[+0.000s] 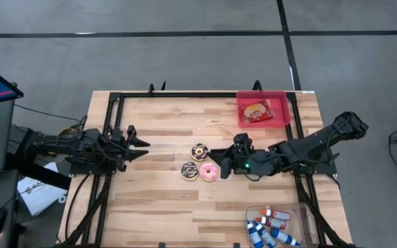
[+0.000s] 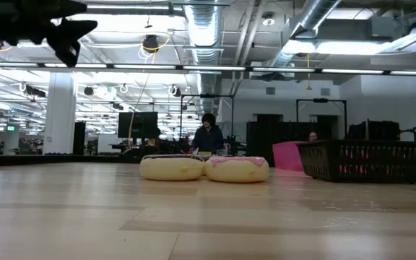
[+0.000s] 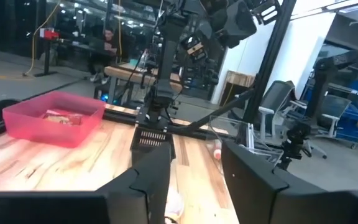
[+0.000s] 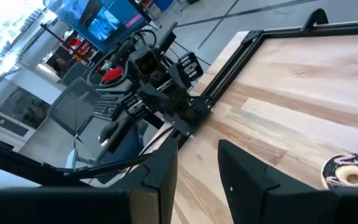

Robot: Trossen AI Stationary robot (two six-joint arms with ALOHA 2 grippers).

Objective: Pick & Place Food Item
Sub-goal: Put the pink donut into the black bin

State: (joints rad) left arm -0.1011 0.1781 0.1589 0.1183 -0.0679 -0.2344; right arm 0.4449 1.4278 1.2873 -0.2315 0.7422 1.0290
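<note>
At mid-table, the right gripper hangs just beside three donuts, its fingers spread with a clear gap and nothing between them. A dark-frosted donut lies closest to its fingertips; just beyond, the pink-frosted donut is touching the chocolate donut with sprinkles. A pink tray already holding a packaged snack stands behind the right arm, likely the drop-off. The left gripper waits well apart from the donuts at its own side of the wooden table, jaws parted and empty. By their look the donuts are light and soft, with frosting that could smear or stick; a gentle pinch across the outer rim, or one finger through the hole, seems the safest hold.
</note>
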